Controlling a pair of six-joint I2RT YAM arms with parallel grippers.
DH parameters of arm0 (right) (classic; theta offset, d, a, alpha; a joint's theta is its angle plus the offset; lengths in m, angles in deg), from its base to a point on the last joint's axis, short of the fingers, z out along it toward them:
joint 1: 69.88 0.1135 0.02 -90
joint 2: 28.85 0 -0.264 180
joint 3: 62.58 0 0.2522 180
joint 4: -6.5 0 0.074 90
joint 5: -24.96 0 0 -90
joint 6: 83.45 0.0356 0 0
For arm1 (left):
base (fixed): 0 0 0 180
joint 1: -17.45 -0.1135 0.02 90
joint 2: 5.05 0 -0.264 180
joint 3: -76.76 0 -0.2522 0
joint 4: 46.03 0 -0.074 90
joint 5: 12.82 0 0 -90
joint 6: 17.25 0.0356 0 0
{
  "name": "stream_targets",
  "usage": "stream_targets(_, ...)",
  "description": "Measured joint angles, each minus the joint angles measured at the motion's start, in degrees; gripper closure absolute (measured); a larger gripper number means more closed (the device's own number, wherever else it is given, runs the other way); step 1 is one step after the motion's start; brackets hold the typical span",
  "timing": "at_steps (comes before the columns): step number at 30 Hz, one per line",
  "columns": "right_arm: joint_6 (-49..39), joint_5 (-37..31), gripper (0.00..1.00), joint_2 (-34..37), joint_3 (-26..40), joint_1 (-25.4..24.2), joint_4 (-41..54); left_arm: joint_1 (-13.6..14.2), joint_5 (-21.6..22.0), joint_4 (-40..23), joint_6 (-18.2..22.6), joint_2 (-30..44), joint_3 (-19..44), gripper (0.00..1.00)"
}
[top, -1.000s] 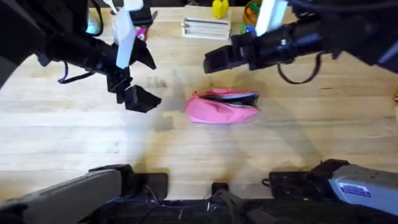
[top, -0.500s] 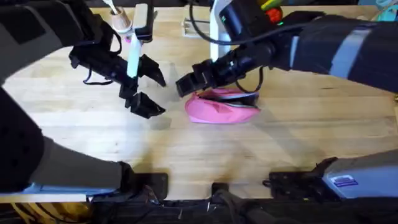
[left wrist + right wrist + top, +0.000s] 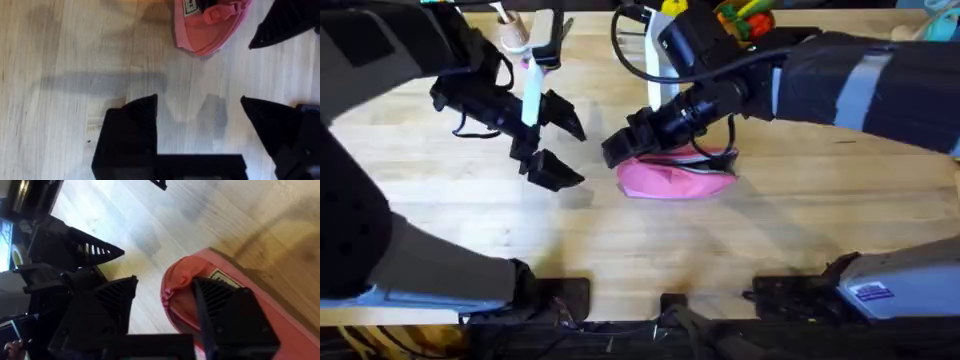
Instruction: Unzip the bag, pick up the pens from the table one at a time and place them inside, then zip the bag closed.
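Bag: the pink bag [image 3: 678, 178] lies on its side near the middle of the table [image 3: 790, 240], long axis running left to right, its zipper edge facing the far side.
Right gripper: the right gripper [image 3: 620, 150] reaches across the middle to the bag's left end. In the right wrist view its fingers stand open, one finger [image 3: 227, 315] over the pink fabric by the white label, the other off the end of the bag above bare wood. It has hold of nothing yet.
Why there: the jaws bracket the end of the bag [image 3: 235, 305], where the zipper pull sits, so this looks like the approach to the step of zipping the bag closed. I can make out the pull in the left wrist view, a pink tab beside the label.
Left gripper: the left gripper [image 3: 558, 150] hovers over bare table just left of the bag, fingers wide apart and empty. In the left wrist view the bag's end [image 3: 210, 25] lies beyond its spread fingers.
Why there: likely waiting to pin the fabric while the other arm pulls.
Pens: pale items lie at the far edge, mostly hidden by the right arm; I cannot tell if they are the pens.
Progress: late; zipper still open.
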Motion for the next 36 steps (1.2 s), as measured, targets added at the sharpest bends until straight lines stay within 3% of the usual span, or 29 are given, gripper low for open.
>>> stream_targets(10, 0.11, 0.26, 0.717, 0.00, 0.00, 0.00, 0.72, 0.00, 0.00, -0.37, 0.02, 0.00, 0.00, 0.007)
stream_targets(14, 0.09, 0.28, 0.749, 0.00, 0.00, 0.00, 0.74, 0.00, 0.00, -0.37, 0.00, 0.00, 0.00, 0.007)
stream_targets(23, 0.11, 0.33, 0.951, 0.00, 0.00, -0.02, 1.36, 0.00, 0.00, -0.37, 0.00, 0.00, 0.00, 0.007)
stream_targets(36, -0.58, 1.75, 0.971, -0.02, 3.55, -2.37, 2.07, 0.00, -3.01, -0.35, 0.46, 0.00, 0.00, 0.007)
